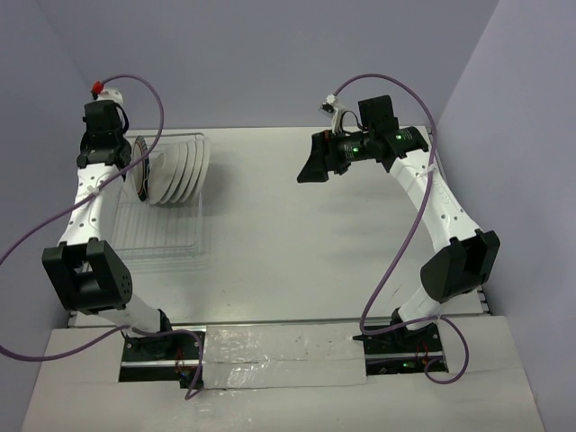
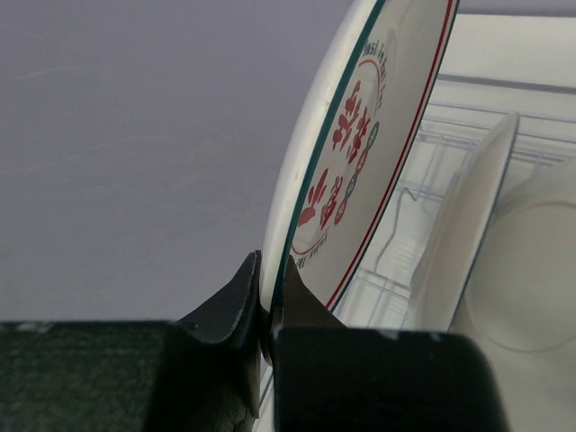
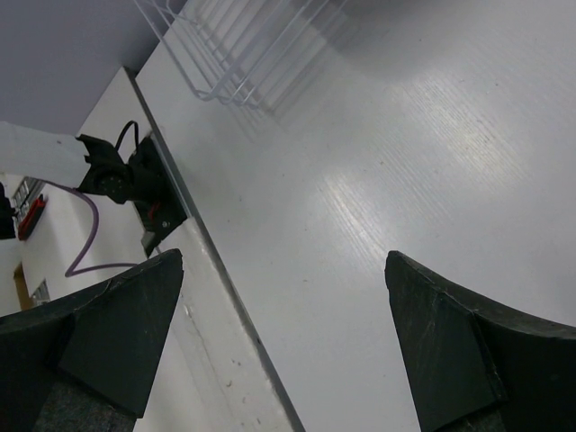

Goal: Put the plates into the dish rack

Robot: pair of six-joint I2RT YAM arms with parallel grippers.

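White laminate surface point(image 1: 297, 225) carries the whole setup, bounded by lilac walls on three sides.

Dish rack point(image 1: 166, 236): thin silver-white wire, rectangular, set at the far left of the surface just beside the left arm. Its near half holds nothing; its far half is loaded.

Plates point(image 1: 180, 169): a row of plain white plates stands on edge in the far half of the dish rack, close together and leaning slightly. Exact count cannot be confirmed from the overhead view.

Plate with red characters point(image 2: 360, 153): white, with a green line and a red line along the rim and red figures on its face. It is held on edge at the left end of the row, apart from the neighbouring plate. Whether its lower edge sits between the tines cannot be told.

Left end effector point(image 2: 268, 290): at the far left corner of the dish rack, fingers drawn narrow and pinching the rim of the plate with red characters, one finger on each face.

Right end effector point(image 3: 283, 270): raised above the bare surface at far right, well apart from the dish rack, pointing left, fingers spread wide and holding nothing.

Purple cable point(image 1: 409, 229): runs loosely along the right arm down to its base.
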